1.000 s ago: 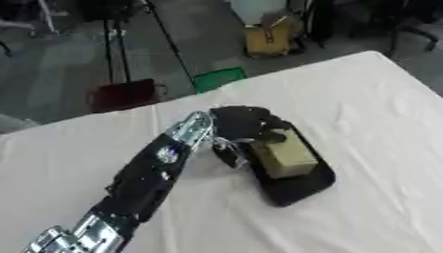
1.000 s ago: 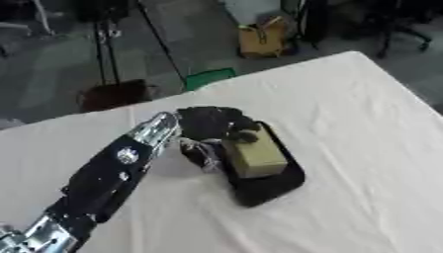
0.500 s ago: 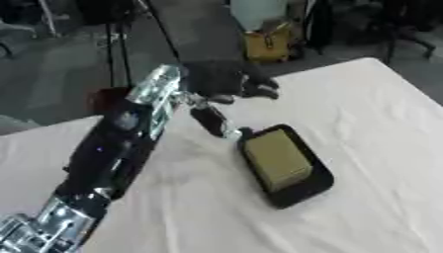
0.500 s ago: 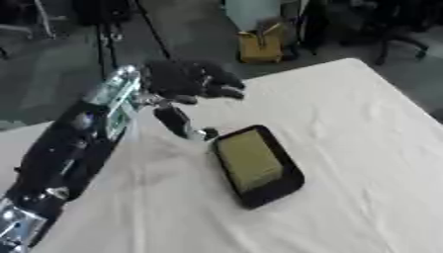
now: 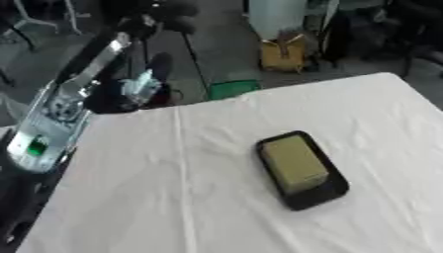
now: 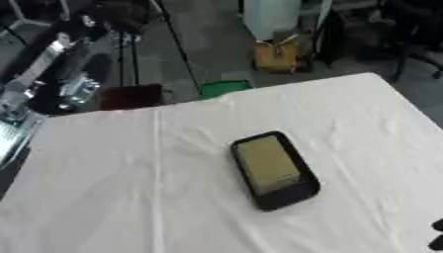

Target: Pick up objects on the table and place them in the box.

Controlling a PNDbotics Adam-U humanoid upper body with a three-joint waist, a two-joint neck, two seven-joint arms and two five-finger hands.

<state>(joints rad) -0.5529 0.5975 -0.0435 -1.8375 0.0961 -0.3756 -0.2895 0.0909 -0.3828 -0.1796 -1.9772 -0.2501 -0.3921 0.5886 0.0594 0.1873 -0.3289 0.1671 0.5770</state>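
Note:
A black box [image 5: 322,195] lies slightly askew on the white tablecloth [image 5: 173,197], right of the middle. A tan block [image 5: 294,163] lies flat inside it and fills most of it. My left arm [image 5: 61,113] rises steeply along the left side. Its dark, blurred left hand [image 5: 160,10] is high above the floor beyond the table's far edge, well clear of the box. I cannot make out whether it holds anything. A dark bit of my right hand [image 6: 437,234] shows at the lower right edge, apart from the box.
Beyond the far table edge, on the floor, stand a yellow-brown bag [image 5: 281,54], a green thing [image 5: 229,89], a red-brown box [image 6: 130,96] and dark stand legs. Bare cloth lies all around the black box.
My left hand has left the box and swung up and back to the far left. The tan block stays in the box. The camera has also shifted.

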